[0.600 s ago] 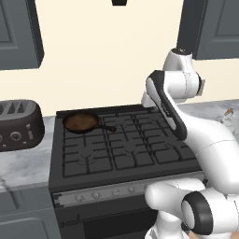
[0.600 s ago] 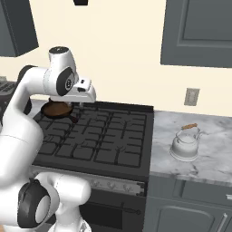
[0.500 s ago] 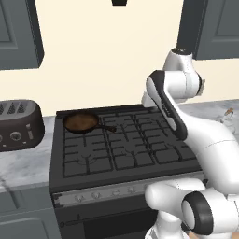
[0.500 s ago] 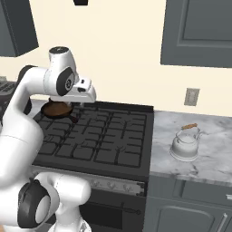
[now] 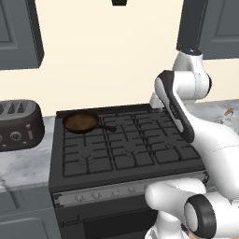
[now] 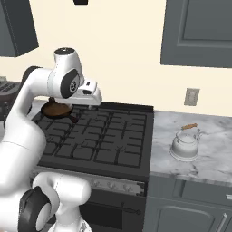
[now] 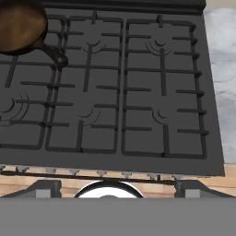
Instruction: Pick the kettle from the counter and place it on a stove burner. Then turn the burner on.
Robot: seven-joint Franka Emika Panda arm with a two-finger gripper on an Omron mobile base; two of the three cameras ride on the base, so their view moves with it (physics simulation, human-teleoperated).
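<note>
**Kettle waits on the marble, arm poised high over the range**

The kettle [image 6: 185, 144] stands upright on the counter [image 6: 213, 163] to the right of the black gas range [image 6: 97, 140], well apart from the arm and untouched — its arched handle with the brown wooden piece sits up top, spout pointing away from the stove. The step in hand, by my judgement, is the reach toward it.

To do that well, the hand should swing right across the grates and come down from above, lining the fingers across the thin handle at its wooden piece so they close on either side of it rather than bumping the domed body. A slow final descent would keep the light kettle from being nudged along the smooth slab. The frying pan [image 5: 80, 122] occupies the back-left burner, so a free stove burner [image 7: 160, 114] nearer the kettle looks like the easier target afterward.

The arm rises from the base, folds sharply at its elbow, and carries the hand high above the rear of the range, the wrist camera looking straight down on the grates. The gripper [image 6: 93, 93] is seen from the side in the right base view; whether its fingers are spread or pressed together I cannot tell. Nothing is held.
</note>
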